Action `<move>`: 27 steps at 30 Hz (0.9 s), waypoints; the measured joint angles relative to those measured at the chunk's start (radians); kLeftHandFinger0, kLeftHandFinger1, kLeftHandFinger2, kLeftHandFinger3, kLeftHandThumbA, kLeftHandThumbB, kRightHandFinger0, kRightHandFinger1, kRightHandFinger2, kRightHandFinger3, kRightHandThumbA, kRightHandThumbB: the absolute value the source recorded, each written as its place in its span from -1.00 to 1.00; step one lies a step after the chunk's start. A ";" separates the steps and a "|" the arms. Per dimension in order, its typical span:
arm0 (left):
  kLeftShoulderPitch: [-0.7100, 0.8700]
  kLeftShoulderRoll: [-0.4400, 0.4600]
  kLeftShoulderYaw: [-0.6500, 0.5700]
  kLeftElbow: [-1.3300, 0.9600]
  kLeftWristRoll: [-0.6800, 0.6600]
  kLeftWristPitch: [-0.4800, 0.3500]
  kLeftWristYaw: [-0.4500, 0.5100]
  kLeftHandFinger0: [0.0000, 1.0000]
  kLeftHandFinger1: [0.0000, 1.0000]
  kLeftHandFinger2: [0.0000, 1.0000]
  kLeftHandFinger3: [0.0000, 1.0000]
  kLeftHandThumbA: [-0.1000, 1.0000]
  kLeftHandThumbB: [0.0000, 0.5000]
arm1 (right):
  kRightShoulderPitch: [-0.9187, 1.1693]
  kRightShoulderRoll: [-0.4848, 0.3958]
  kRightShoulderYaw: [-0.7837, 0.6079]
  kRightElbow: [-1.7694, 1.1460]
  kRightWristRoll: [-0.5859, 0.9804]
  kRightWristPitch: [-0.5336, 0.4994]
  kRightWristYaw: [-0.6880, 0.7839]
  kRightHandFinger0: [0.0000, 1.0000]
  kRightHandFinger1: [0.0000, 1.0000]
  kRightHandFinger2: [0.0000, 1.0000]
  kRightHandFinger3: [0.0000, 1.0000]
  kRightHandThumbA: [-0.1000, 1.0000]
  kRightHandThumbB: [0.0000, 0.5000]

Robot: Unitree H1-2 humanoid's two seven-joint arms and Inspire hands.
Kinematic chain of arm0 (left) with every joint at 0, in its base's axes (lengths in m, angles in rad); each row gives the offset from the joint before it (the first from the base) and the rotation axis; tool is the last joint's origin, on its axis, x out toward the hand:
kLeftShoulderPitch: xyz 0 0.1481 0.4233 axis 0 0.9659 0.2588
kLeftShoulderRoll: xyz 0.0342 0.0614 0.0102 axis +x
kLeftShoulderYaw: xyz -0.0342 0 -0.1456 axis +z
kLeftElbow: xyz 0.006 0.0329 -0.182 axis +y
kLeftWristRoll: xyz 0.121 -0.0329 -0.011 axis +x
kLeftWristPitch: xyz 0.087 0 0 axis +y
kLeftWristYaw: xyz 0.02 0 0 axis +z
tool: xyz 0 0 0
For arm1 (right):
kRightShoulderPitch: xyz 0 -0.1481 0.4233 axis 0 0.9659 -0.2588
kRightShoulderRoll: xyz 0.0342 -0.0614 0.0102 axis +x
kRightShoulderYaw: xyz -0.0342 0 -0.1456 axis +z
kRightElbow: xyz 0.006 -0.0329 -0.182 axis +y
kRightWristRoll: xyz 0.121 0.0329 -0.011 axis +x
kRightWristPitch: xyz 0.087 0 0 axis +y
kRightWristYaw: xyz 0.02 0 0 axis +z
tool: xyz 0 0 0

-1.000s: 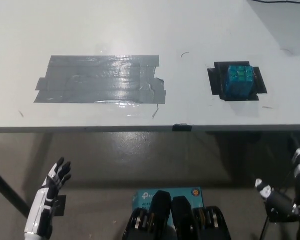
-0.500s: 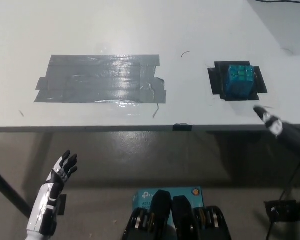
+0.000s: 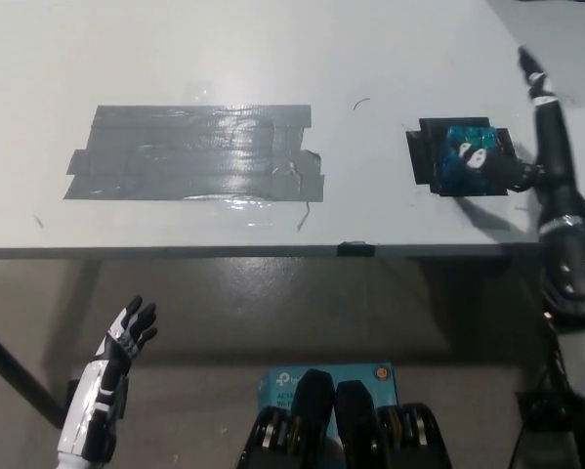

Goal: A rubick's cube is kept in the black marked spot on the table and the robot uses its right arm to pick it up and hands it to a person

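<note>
Rubik's cube (image 3: 465,156) square on black patch (image 3: 424,156) — right hand (image 3: 526,147) alongside, fingers (image 3: 478,156) spread

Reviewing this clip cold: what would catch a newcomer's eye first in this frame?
First, the teal Rubik's cube on its black taped square at the right of the white table, with the robot's black right hand reaching over the table edge right beside it, fingers spread and partly over the cube. Next, the wide patch of grey duct tape left of centre. The white left hand rests open below the table edge at lower left.
</note>
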 measured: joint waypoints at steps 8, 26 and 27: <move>-0.001 0.000 -0.005 0.000 -0.001 0.000 0.000 1.00 1.00 1.00 1.00 1.00 -0.29 | -0.123 0.002 -0.001 0.342 0.013 -0.012 -0.027 1.00 1.00 1.00 1.00 0.74 0.51; -0.001 0.000 -0.018 -0.001 0.000 0.001 0.000 1.00 1.00 1.00 1.00 1.00 -0.33 | -0.211 0.002 0.003 0.601 0.042 -0.079 -0.092 1.00 1.00 1.00 1.00 0.74 0.68; -0.001 0.000 -0.019 -0.001 0.000 0.001 0.000 1.00 1.00 1.00 1.00 1.00 -0.32 | -0.211 0.002 0.002 0.602 0.044 -0.079 -0.092 1.00 1.00 1.00 1.00 0.73 0.69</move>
